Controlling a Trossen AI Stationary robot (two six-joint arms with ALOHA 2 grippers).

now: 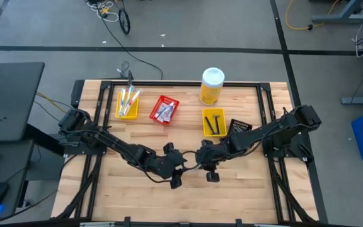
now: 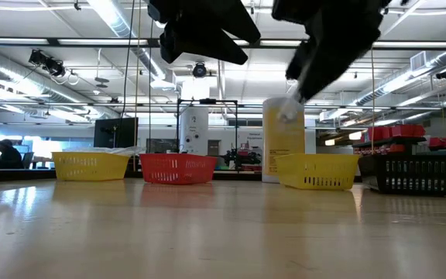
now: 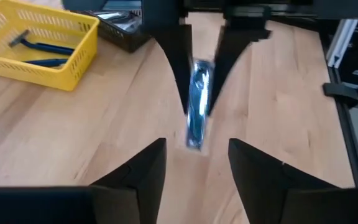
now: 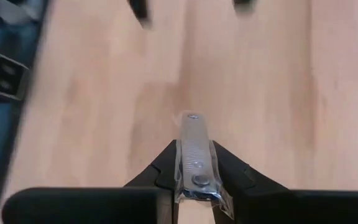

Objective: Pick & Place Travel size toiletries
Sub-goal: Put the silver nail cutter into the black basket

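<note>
My right gripper [image 1: 208, 169] is shut on a slim silver item in a clear wrapper [image 3: 197, 102], above the middle of the table near its front. The item also shows in the right wrist view [image 4: 194, 155] and in the low view [image 2: 289, 110]. My left gripper [image 1: 174, 174] is open and empty just to the left of it, facing it; its two fingers [image 3: 143, 174] stand apart on either side of the view toward the item. The item looks like a nail clipper. My right gripper pinches the wrapped item between its two fingers [image 4: 166, 163], on its upper part [image 3: 199, 73]. The fingers slant down from above and lie along the item. Its free end [image 3: 194, 140] hangs below the fingertips, lifted clear of the table.
Along the far side stand a yellow bin [image 1: 127, 104] with pale toothbrushes, a red bin [image 1: 164, 110] with small packets, a yellow bin [image 1: 213, 122] with dark razors and a black bin [image 1: 239, 125]. A big yellow bottle [image 1: 211, 86] stands behind them. Bare wood lies below both grippers.
</note>
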